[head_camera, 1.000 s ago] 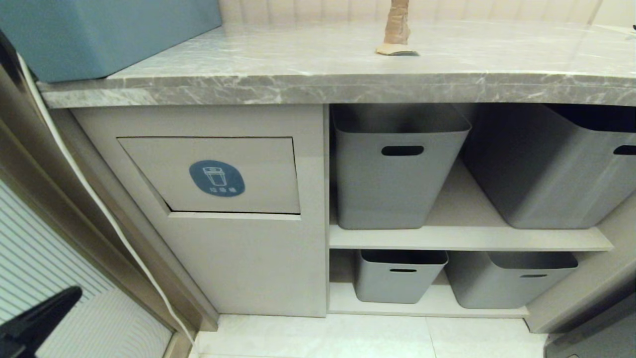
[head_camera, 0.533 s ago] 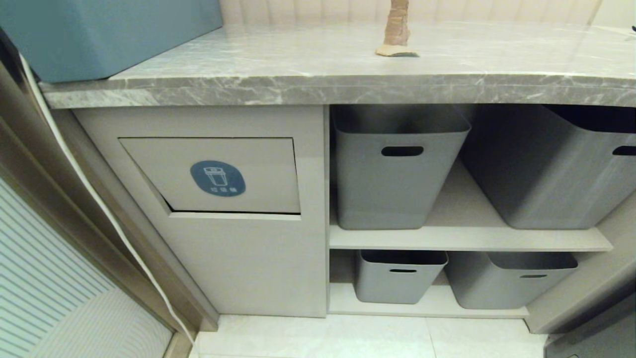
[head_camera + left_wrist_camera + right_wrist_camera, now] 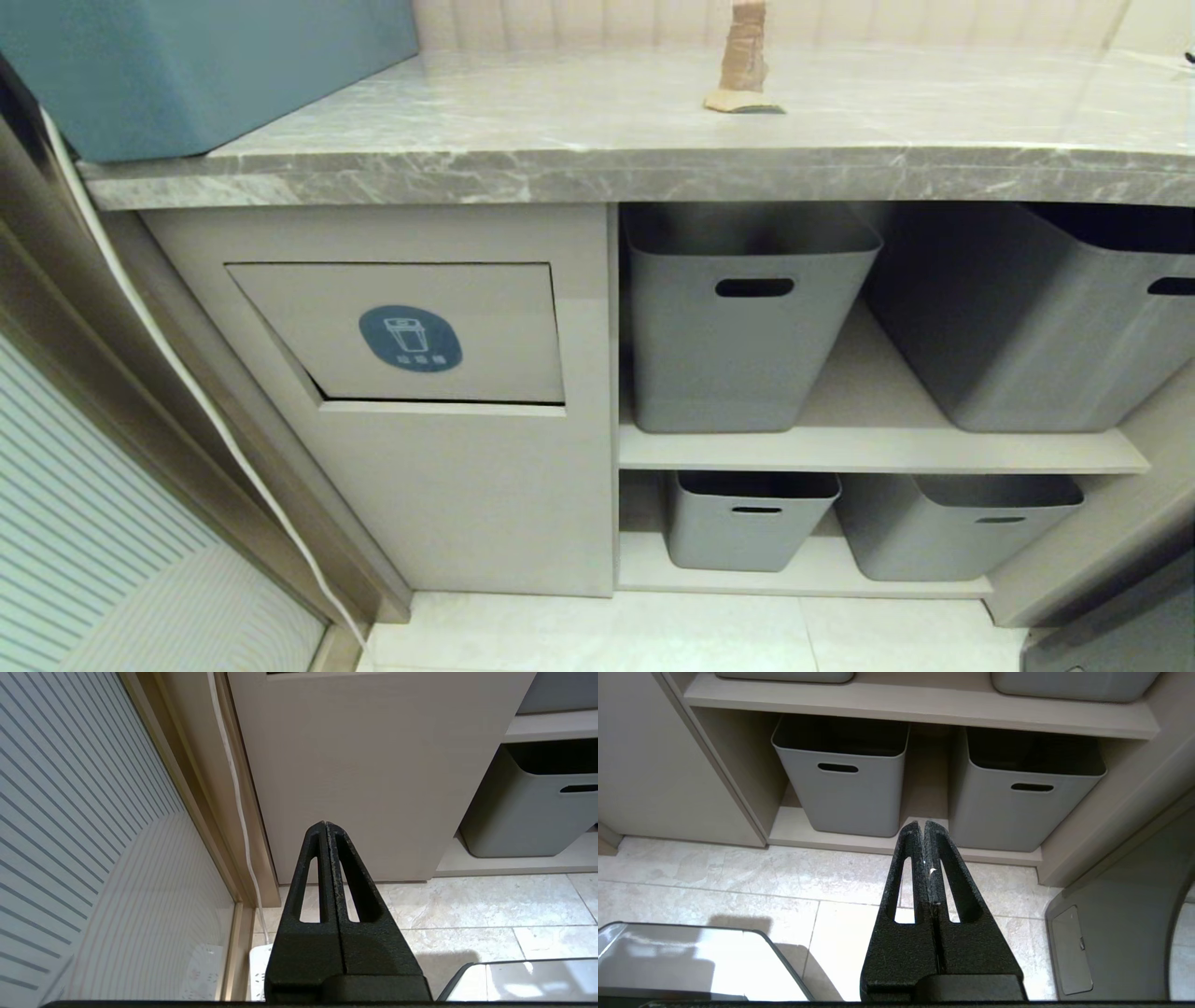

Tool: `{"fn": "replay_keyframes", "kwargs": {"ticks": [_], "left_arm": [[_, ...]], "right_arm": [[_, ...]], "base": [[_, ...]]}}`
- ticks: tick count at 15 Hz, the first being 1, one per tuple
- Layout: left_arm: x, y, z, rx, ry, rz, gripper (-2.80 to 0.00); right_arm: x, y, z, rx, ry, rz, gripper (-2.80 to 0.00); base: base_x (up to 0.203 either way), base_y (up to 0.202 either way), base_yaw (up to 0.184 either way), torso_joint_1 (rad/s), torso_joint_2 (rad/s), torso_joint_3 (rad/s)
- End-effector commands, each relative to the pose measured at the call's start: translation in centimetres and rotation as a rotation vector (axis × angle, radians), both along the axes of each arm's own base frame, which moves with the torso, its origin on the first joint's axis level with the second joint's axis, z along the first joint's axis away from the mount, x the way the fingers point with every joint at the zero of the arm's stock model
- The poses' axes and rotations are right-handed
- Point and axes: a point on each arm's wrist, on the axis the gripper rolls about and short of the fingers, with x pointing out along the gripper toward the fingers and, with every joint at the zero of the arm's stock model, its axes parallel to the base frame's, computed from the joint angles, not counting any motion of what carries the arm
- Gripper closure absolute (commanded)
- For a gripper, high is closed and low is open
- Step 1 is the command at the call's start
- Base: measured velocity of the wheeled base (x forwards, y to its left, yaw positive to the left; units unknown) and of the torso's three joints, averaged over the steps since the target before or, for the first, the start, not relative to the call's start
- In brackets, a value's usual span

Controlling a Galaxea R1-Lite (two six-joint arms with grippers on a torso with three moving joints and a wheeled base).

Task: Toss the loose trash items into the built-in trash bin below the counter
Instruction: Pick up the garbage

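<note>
One tan scrap of loose trash (image 3: 742,65) stands upright toward the front of the grey marble counter (image 3: 560,173). Below the counter's left part is the beige built-in trash bin (image 3: 411,331); its flap carries a blue oval sticker and is tilted slightly inward. Neither arm shows in the head view. My left gripper (image 3: 325,824) is shut and empty, low down and pointing at the plain cabinet front (image 3: 373,765) under the flap. My right gripper (image 3: 923,823) is shut and empty, low above the tiled floor, facing the bottom shelf.
A long blue box (image 3: 196,65) sits on the counter's left end. Grey tubs with slot handles (image 3: 747,317) (image 3: 1036,317) (image 3: 752,518) (image 3: 957,523) fill two open shelves to the right of the bin. A white cable (image 3: 177,373) runs down the door frame on the left.
A dark arm part at the head view's lower left corner one second ago has dropped out of sight. The whole head view has shifted slightly downward.
</note>
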Motion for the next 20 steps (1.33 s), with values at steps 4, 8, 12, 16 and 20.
{"fn": "replay_keyframes", "kwargs": {"ticks": [4,8,12,16,20], "left_arm": [[0.01,0.01,-0.03,-0.036,0.002,0.004,0.0],[0.01,0.01,-0.05,-0.031,0.004,0.006,0.0],[0.01,0.02,-0.03,-0.037,0.003,0.007,0.0],[0.0,0.02,-0.03,-0.038,0.003,0.007,0.0],[0.01,0.02,-0.03,-0.038,0.003,0.008,0.0]], "right_arm": [[0.0,0.0,-0.01,-0.008,0.002,0.002,0.0],[0.02,-0.01,-0.05,-0.004,0.004,-0.001,0.0],[0.02,-0.01,-0.05,-0.004,0.004,-0.001,0.0],[0.02,-0.01,-0.05,-0.004,0.004,-0.001,0.0],[0.02,-0.01,-0.05,-0.002,0.004,-0.003,0.0]], "base": [[0.0,0.0,0.0,0.065,-0.26,-0.268],[0.0,0.0,0.0,0.177,-0.54,-0.293],[0.0,0.0,0.0,0.188,-0.47,-0.286],[0.0,0.0,0.0,0.201,-0.48,-0.277],[0.0,0.0,0.0,0.219,-0.49,-0.278]]}}
